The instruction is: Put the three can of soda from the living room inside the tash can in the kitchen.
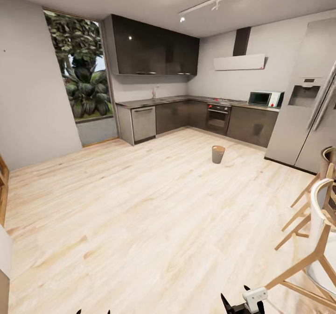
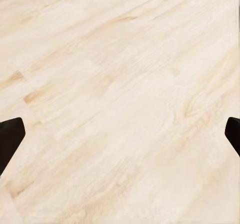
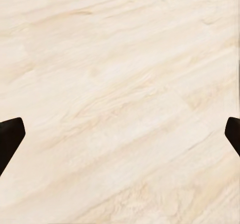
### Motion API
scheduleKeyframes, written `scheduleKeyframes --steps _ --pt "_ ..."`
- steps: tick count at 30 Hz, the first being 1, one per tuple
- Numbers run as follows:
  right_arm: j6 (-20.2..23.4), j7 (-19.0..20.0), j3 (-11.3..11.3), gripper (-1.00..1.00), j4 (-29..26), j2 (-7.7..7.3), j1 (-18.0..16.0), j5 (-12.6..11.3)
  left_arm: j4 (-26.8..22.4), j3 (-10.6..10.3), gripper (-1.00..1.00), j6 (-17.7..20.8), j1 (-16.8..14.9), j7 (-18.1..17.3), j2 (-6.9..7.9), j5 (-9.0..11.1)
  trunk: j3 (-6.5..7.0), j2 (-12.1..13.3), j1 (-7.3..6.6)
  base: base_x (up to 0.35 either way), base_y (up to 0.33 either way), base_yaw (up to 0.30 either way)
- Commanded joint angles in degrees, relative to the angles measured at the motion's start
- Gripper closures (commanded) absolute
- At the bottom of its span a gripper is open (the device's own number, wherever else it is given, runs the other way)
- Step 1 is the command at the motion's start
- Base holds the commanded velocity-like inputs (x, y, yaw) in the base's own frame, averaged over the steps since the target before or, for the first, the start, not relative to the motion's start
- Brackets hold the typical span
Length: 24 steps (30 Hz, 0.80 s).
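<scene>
Both pincers hang low over bare floor (image 2: 120, 84), each with fingers spread wide apart and nothing between them: left pincer (image 2: 120, 139) and right pincer (image 3: 120, 139) show only dark fingertips at the frame sides, pale planks beneath. In the head view the right pincer's tips poke up at the bottom edge, the left's well apart from them, far to the left. No soda can is gripped, so judge this as transit, not a drop. Ahead, the tash can (image 1: 218, 154) stands upright on open floor in the kitchen, well apart from you, in front of the oven (image 1: 218, 118) and clear of the fridge (image 1: 303, 117) to its right. Wooden chairs (image 1: 312, 230) crowd your right side, near the right arm. If you are heading for cans, turn the base away without sweeping that arm into the chair legs; keep both arms tucked low. If approaching the bin, drive straight, stop short of it, and note its spot for return trips. Cabinets (image 1: 154, 47) and window (image 1: 81, 66) lie beyond.
</scene>
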Motion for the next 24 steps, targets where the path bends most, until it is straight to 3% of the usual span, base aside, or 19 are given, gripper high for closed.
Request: scheduleKeyframes --steps 1,24 --pt "0.0 0.0 0.0 -1.0 0.0 0.0 0.0 0.0 0.0 0.0 -1.0 0.0 0.0 0.0 0.0 0.0 0.0 0.0 0.0 0.283 0.213 -0.236" --pt "-0.01 0.0 0.0 -1.0 0.0 0.0 0.0 0.0 -0.01 -0.07 -1.0 -0.01 0.0 0.0 -0.02 -0.01 0.0 0.0 0.0 0.283 0.203 -0.206"
